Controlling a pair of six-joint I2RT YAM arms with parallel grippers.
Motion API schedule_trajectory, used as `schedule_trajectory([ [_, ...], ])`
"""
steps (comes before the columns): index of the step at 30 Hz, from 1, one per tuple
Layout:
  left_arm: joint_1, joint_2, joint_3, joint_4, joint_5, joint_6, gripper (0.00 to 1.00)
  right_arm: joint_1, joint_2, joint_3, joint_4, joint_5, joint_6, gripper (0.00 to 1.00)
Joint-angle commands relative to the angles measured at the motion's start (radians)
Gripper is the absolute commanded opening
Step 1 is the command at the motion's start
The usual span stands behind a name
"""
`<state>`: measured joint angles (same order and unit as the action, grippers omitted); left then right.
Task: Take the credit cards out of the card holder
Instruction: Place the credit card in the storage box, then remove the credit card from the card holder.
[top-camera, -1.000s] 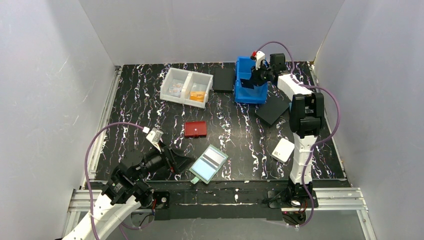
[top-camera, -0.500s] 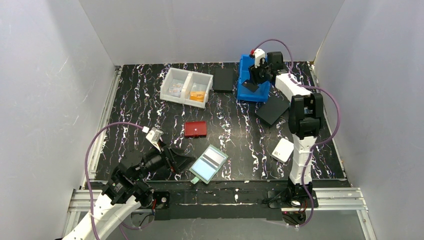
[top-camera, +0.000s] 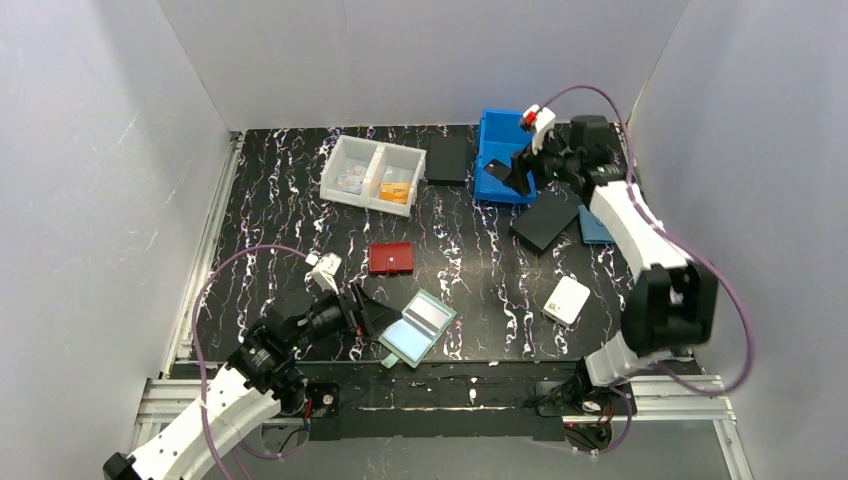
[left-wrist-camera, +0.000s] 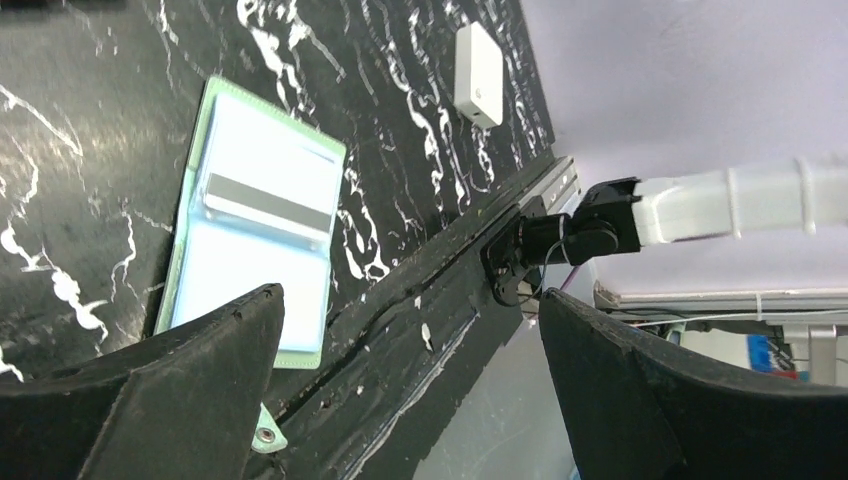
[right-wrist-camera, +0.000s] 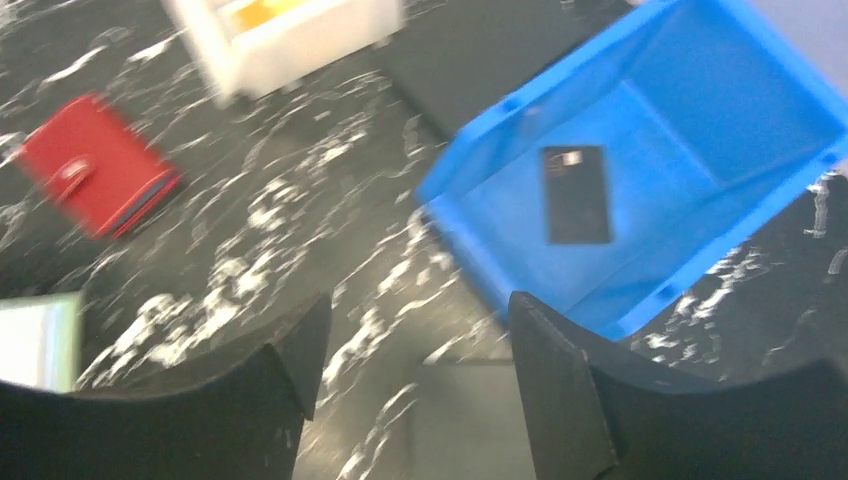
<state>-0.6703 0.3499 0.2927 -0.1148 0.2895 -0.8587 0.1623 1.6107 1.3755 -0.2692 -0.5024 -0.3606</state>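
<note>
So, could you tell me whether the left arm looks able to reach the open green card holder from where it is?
Probably yes: the left gripper is open right beside the card holder, which lies flat and open with nothing between them.

We see the card holder (top-camera: 418, 329) lying open at the near edge of the counter (top-camera: 470, 270), about midway across, with a card (top-camera: 433, 317) in its far half. The left tool (top-camera: 372, 312) sits just left of it. Behind it lies the middle wallet (top-camera: 390, 258), and well to its right the right-hand wallet (top-camera: 566, 299). Along the far edge, from left to right, stand a divided tray (top-camera: 372, 173), a square pad (top-camera: 448, 158) and a bin (top-camera: 503, 155). Another card (right-wrist-camera: 577, 193) lies flat in the bin. The right tool (top-camera: 518, 178) hangs over the bin's near right corner. A second pad (top-camera: 545, 220) lies before the bin.
</note>
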Motion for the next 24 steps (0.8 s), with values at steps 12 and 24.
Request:
schedule_trajectory([
  [12, -0.276, 0.478, 0.077, 0.161, -0.33, -0.253, 0.88, 0.07, -0.297, -0.555, 0.123, -0.467, 0.147, 0.77],
  [24, -0.332, 0.696, 0.149, 0.211, -0.416, -0.33, 0.86, 0.187, -0.245, -0.602, 0.2, -0.446, 0.209, 0.7],
])
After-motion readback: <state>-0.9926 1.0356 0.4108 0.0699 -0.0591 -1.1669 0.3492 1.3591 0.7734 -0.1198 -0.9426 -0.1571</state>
